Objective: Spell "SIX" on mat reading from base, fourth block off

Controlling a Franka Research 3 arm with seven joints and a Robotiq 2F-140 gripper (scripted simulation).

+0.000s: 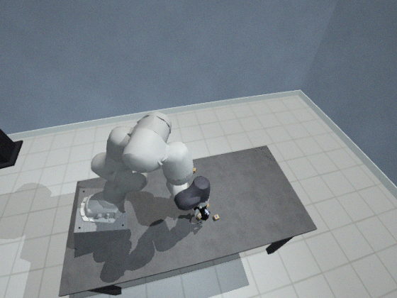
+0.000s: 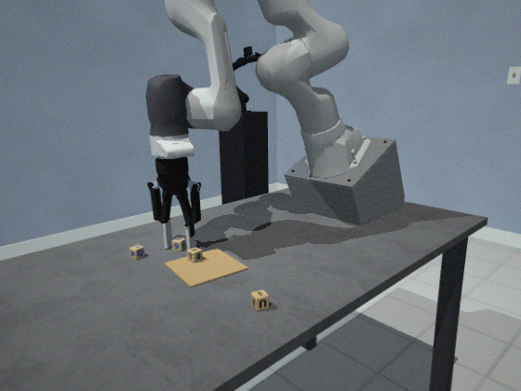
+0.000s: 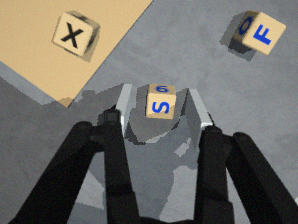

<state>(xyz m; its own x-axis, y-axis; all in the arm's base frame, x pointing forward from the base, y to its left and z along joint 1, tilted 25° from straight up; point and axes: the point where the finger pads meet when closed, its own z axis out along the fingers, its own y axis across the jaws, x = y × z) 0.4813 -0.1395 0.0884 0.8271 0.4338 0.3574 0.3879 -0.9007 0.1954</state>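
My gripper [image 2: 178, 236] [image 3: 159, 98] is open, pointing down, with its fingers on either side of the S block [image 2: 179, 244] [image 3: 161, 107] [image 1: 199, 216]. That block rests on the table off the mat, its blue S turned sideways in the wrist view. The X block [image 2: 194, 254] [image 3: 73, 36] lies on the tan mat [image 2: 211, 272] [image 3: 30, 55] near its edge, X up. The F block [image 2: 137, 251] [image 3: 263, 35] [image 1: 216, 217] lies off the mat, F up. A fourth block [image 2: 260, 300] [image 1: 193, 170] lies off the mat; its top letter is too small to read.
The dark table [image 1: 248, 199] [image 2: 93, 303] carries everything. The robot's base block [image 2: 326, 200] stands at its far end in the exterior view. In the top view the arm hides most of the mat. The X block stands close to one finger, and the F block is farther away.
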